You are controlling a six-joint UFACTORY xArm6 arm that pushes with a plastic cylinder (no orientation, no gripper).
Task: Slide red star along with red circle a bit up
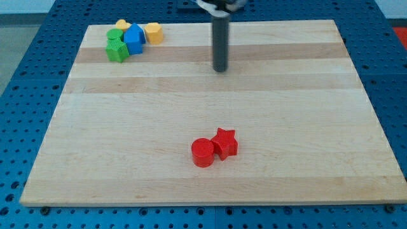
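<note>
Two green blocks [116, 48] overlap, shapes unclear; my tip [220, 70] shows.

The wooden worktop [127, 159] carries a red circle [203, 153] touching a red star [225, 142] near the view's bottom, and a top-left cluster: green blocks [116, 49], blue blocks [134, 38], yellow blocks [153, 32].

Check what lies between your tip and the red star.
Nothing: in the camera view only bare board separates my tip from the red star.
</note>
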